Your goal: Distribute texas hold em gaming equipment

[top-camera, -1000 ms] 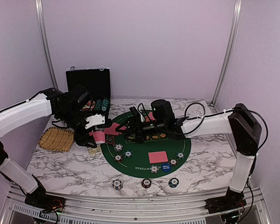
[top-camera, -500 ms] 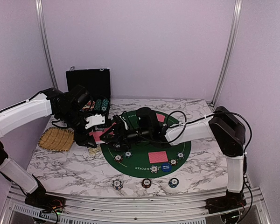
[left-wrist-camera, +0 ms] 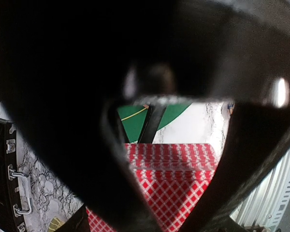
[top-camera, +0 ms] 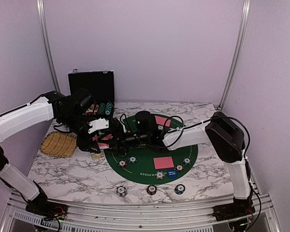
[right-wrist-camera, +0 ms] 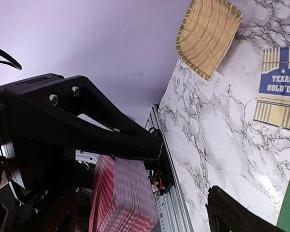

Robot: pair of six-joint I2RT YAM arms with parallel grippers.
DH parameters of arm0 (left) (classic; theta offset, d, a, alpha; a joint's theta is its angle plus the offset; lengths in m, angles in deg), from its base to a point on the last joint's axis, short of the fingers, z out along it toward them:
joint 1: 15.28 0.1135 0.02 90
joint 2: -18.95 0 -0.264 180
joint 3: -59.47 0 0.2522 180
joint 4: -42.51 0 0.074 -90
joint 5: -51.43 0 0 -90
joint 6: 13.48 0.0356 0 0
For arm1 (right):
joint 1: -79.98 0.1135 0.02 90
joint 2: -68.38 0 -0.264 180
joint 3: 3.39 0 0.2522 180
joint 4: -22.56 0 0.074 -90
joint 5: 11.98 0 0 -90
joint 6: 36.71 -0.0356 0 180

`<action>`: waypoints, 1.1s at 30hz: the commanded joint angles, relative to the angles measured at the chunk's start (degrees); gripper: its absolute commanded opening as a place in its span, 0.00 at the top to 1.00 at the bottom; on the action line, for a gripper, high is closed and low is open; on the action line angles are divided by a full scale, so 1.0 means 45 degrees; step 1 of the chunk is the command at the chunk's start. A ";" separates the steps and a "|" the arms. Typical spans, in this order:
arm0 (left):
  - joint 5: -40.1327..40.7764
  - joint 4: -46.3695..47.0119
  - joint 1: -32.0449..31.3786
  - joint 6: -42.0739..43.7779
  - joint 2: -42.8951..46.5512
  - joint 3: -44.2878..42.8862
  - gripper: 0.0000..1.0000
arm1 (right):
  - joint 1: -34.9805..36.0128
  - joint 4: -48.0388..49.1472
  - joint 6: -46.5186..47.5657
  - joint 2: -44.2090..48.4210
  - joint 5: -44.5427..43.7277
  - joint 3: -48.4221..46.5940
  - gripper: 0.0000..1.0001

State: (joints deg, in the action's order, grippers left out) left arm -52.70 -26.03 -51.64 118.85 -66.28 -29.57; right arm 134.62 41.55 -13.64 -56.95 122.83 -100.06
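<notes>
Left gripper (top-camera: 99, 140) clamped on red-backed playing cards (left-wrist-camera: 171, 169) at green mat (top-camera: 142, 162) edge, right gripper (top-camera: 117, 137) spread alongside.

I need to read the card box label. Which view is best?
Right wrist: the card box lies flat on the marble, print readable. Top view shows it tiny beside the green mat; left wrist shows no print.

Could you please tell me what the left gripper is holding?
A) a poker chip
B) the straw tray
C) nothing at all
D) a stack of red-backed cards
D: the left wrist view shows the left gripper shut on a stack of red-backed cards, which fills the space between its jaws.
</notes>
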 commanded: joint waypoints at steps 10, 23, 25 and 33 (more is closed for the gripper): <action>-0.0302 -0.0218 0.0035 -0.0119 0.0117 -0.0346 0.85 | 0.0338 0.0192 -0.0767 -0.1828 0.0392 -0.2735 0.10; -0.0258 -0.0215 0.0033 -0.0059 0.0260 -0.0285 0.85 | -0.0486 -0.0412 -0.0576 -0.1031 0.0037 -0.1048 0.20; -0.0255 -0.0228 0.0033 -0.0051 0.0262 -0.0284 0.85 | -0.0580 -0.0406 -0.0512 -0.0845 0.0040 -0.0794 0.22; -0.0205 -0.0226 0.0033 -0.0060 0.0307 -0.0261 0.85 | -0.0675 -0.0291 -0.0479 -0.0188 0.0192 -0.0059 0.34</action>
State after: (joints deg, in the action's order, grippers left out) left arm -52.96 -26.08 -51.66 118.72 -66.41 -29.55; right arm 132.30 42.41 -16.79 -59.93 124.02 -102.33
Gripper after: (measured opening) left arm 0.645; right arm 0.680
